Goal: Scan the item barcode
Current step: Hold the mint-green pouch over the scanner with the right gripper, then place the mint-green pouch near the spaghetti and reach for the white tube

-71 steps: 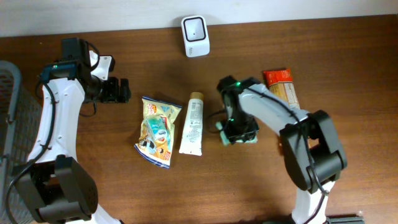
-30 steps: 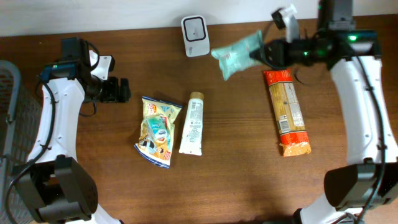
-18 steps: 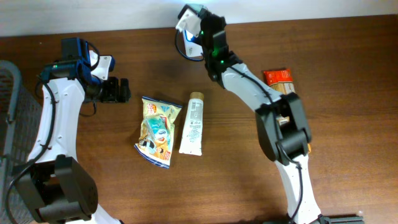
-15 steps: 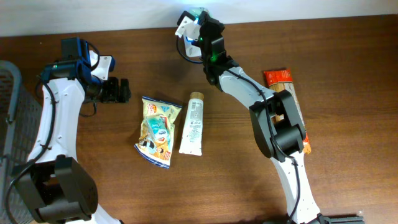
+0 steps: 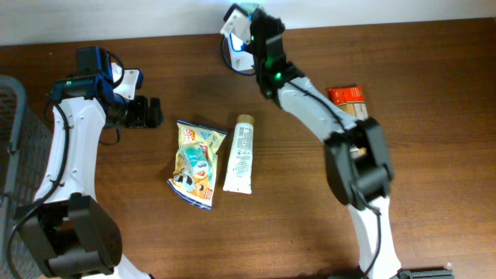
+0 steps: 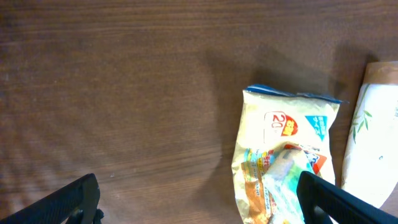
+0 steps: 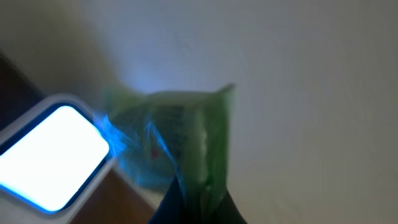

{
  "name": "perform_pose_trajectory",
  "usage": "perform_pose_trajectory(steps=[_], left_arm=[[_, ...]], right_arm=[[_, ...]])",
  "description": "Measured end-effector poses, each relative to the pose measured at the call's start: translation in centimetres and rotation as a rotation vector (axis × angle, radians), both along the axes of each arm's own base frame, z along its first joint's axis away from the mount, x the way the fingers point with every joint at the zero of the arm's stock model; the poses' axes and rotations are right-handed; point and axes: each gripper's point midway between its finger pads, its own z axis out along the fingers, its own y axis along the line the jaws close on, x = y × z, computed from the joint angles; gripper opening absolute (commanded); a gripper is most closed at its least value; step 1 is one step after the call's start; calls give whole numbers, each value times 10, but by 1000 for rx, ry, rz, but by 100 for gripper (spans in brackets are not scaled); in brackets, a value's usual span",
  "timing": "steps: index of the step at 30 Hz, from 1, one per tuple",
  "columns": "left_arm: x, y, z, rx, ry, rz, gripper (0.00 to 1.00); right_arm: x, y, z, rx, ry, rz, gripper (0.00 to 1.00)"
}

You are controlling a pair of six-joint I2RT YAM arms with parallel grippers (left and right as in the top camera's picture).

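Green packet (image 7: 180,146) is pinched in the closed right gripper (image 7: 194,205) at the table's far edge, just beside the lit scanner (image 7: 56,155). The arm partly hides both from overhead. The packet's blurred length runs straight out from the fingers. The left gripper (image 5: 153,112) hangs wide open and empty at the left. A snack bag (image 5: 195,163), tube (image 5: 240,155) and orange packet (image 5: 350,101) lie nearer.

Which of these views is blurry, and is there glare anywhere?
Right wrist view: out of focus, the white scanner blown out, blue glow spilling on the green plastic packet. Left wrist view: sharp on the yellow snack bag. Overhead view: evenly lit.
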Motion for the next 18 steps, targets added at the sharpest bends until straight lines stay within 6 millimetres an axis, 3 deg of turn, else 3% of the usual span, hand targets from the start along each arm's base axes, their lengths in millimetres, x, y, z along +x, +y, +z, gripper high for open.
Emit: perform_pose_trajectory(steps=[2,3,4,5,6,7,9,10,11,13,14,15,16,17,18], left_arm=[[0,0,0,-2,1,0,99],[0,0,0,1,0,0,99],[0,0,0,0,1,0,99],[0,0,0,0,-2,0,99],[1,0,0,0,-3,0,99],[0,0,0,-1,0,0,99],[0,0,0,0,0,0,99],[0,0,0,0,0,0,99],[0,0,0,0,-1,0,99],[0,0,0,0,-1,0,99],[0,0,0,0,0,0,99],[0,0,0,0,-1,0,99],[0,0,0,0,0,0,99],[0,0,0,0,-1,0,99],[0,0,0,0,-1,0,99]], right_arm=[[-36,-8,43,123,114,4,4],[-47,-5,50,223,158,16,4],[-99,-22,82,362,304,-1,4],[-126,-31,78,425,419,-27,4],[-159,-57,74,548,558,-115,4],[-170,-73,69,590,623,-169,4],[-221,-115,19,611,892,-384,4],[-234,-132,-8,621,982,-481,4],[-239,-139,-28,628,1031,-528,4],[-259,-158,-87,618,1164,-639,4],[-267,-167,-106,617,1204,-687,4],[-268,-176,-121,625,1211,-712,23],[-277,-186,-140,634,1237,-753,51],[-281,-189,-147,645,1249,-762,61],[-285,-188,-151,656,1269,-760,64]])
